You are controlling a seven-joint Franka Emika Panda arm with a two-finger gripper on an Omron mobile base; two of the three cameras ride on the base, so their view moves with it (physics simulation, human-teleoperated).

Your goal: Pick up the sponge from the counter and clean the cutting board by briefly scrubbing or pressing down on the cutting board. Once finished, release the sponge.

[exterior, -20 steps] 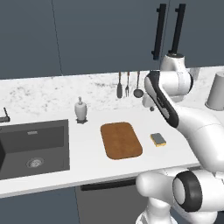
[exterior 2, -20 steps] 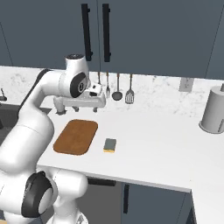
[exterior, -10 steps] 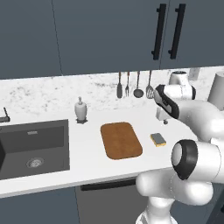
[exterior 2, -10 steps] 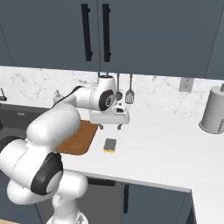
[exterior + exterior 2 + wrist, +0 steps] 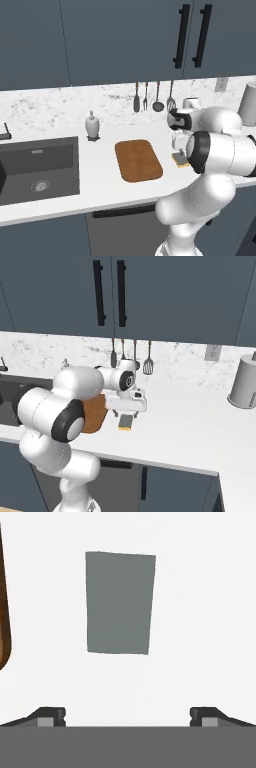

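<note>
- Sponge (image 5: 125, 422): one small rectangular block, yellow at the side with a dark grey layer, is seen lying flat on the long white, faintly marbled counter (image 5: 190, 421), about midway between its front and back edges and just to the right of the board. In the hand view its grey face (image 5: 120, 603) is shown from above, apart from the fingertips.
- One flat brown wooden cutting board with rounded corners (image 5: 138, 160) is seen on the counter between the sink and the sponge; a narrow strip of white is left between board and sponge.
- One white two-finger gripper (image 5: 125, 414) is held directly above the sponge, pointing down. Its two dark fingertips (image 5: 51, 716) are spread wide apart, wider than the sponge, and nothing is held between them.
- One dark sink basin (image 5: 37, 169) is set into the left part of the counter, with one round drain at its bottom.
- One small white soap bottle (image 5: 92, 126) stands behind the board's left back corner, near the wall.
- Four dark utensils (image 5: 153, 97) are hung in a row on the marbled wall above the counter's back edge.
- One pale grey paper towel roll on a holder stands at the right end of the counter.
- Two long black vertical handles (image 5: 109, 292) are seen on the dark blue cabinet doors above.
</note>
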